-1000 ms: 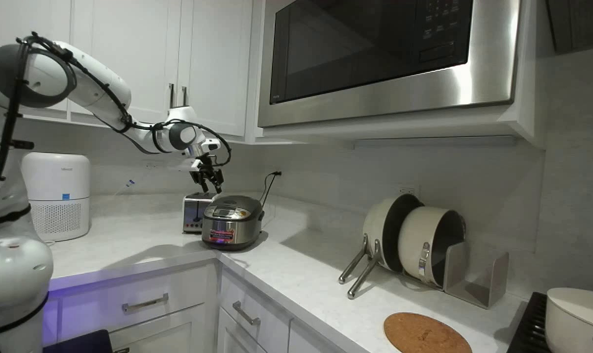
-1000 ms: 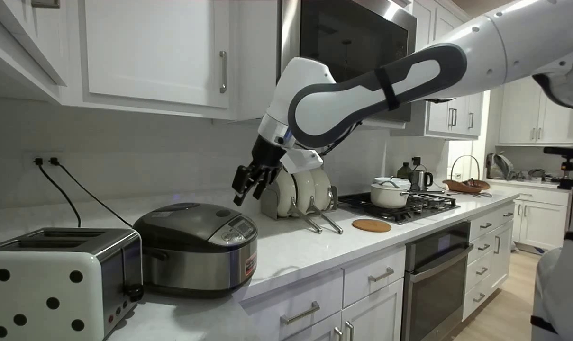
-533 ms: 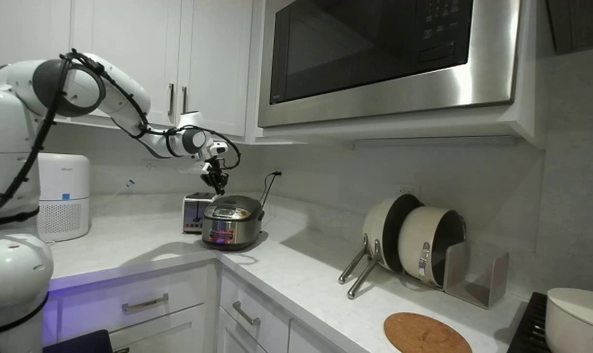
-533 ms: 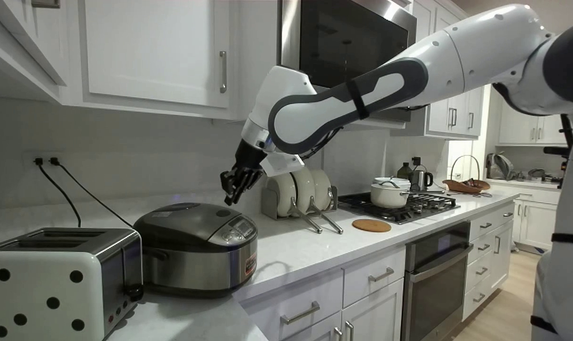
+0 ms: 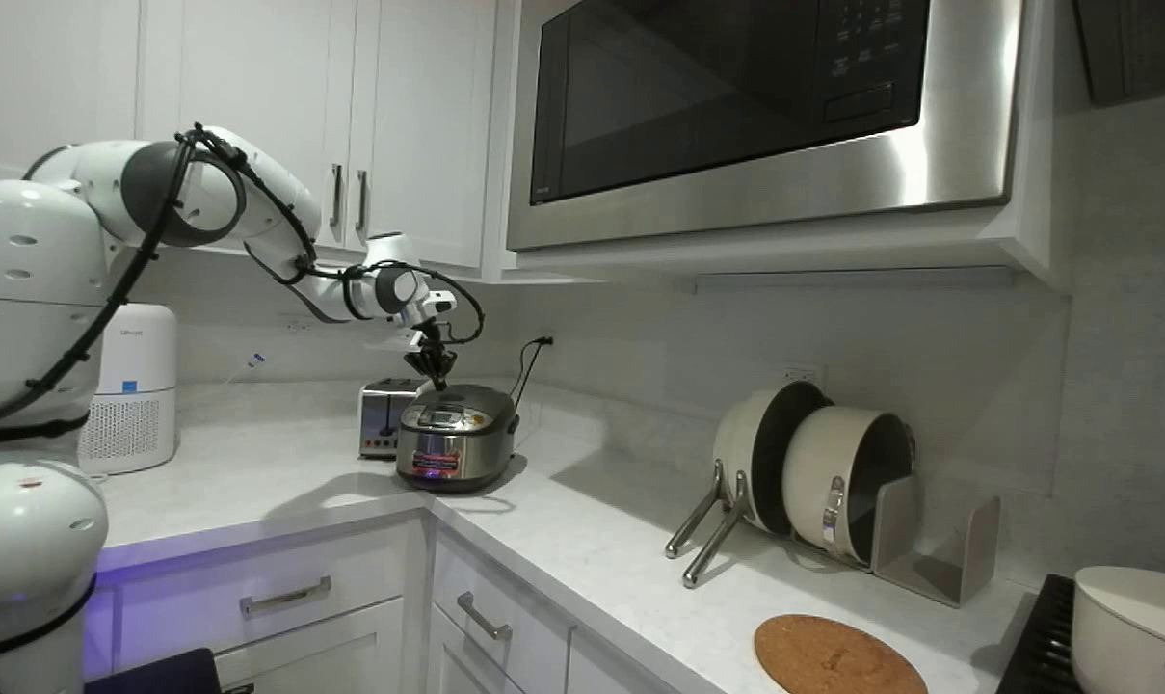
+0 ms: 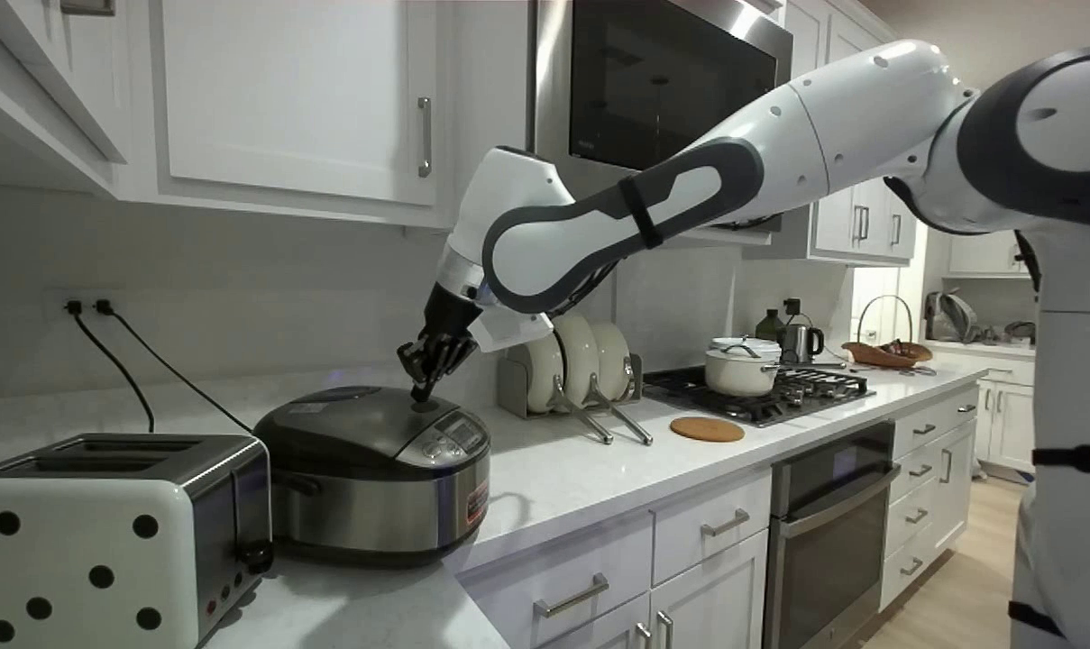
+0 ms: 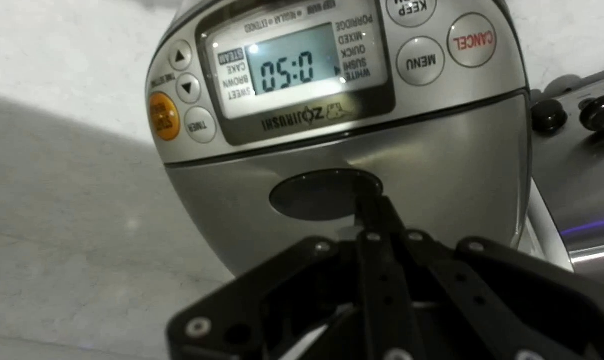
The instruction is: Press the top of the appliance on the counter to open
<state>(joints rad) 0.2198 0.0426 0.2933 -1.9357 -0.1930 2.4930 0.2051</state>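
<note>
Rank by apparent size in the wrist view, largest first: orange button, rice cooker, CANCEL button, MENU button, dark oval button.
1. Rice cooker
2. Dark oval button
3. CANCEL button and MENU button, too alike to rank
4. Orange button

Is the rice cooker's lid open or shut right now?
Shut: in both exterior views the lid sits down on the rice cooker, with no raised edge.
</note>
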